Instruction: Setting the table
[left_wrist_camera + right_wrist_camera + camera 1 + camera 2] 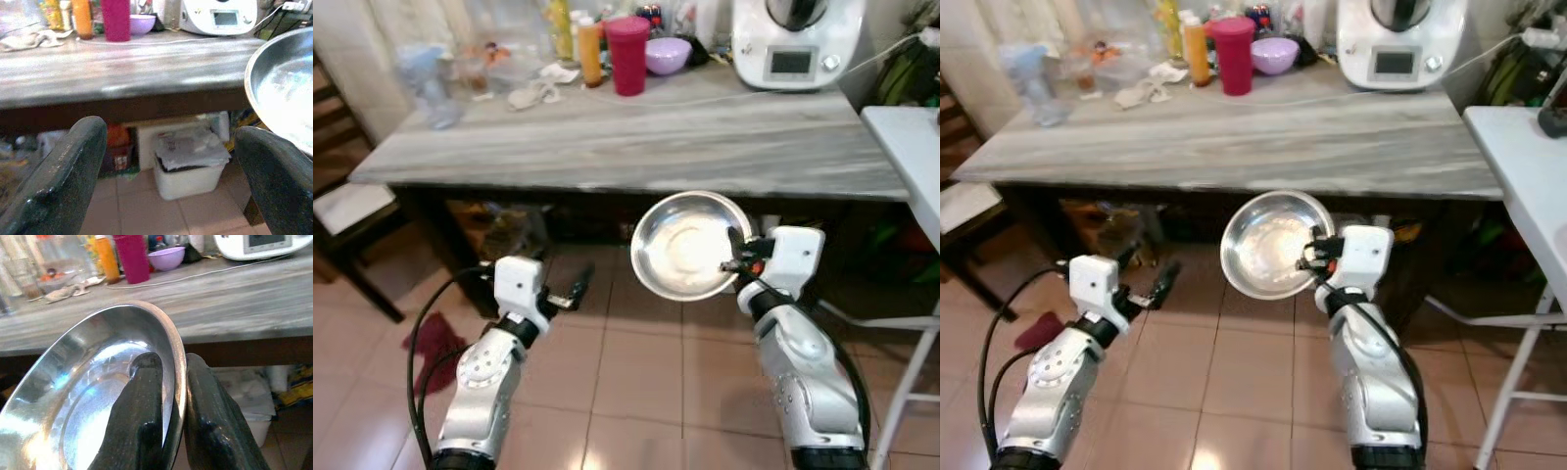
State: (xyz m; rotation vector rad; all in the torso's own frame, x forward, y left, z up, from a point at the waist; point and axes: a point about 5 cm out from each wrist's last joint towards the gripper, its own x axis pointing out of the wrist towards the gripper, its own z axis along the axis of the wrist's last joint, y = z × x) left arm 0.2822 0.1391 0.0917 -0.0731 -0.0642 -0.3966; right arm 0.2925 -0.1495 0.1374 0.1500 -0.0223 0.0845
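Each arm has a rounded silver forearm shell with a glossy finish, ending in a white box-shaped wrist housing. The left arm (484, 377) carries a black cable that loops out from the wrist housing and runs back along the forearm. The right arm (808, 377) has a similar black cable routed along its outer side, plus a small red-orange detail at the wrist. The left gripper (570, 293) and right gripper (736, 257) each have two long black fingers (58, 181) (surface matte, slightly scuffed).
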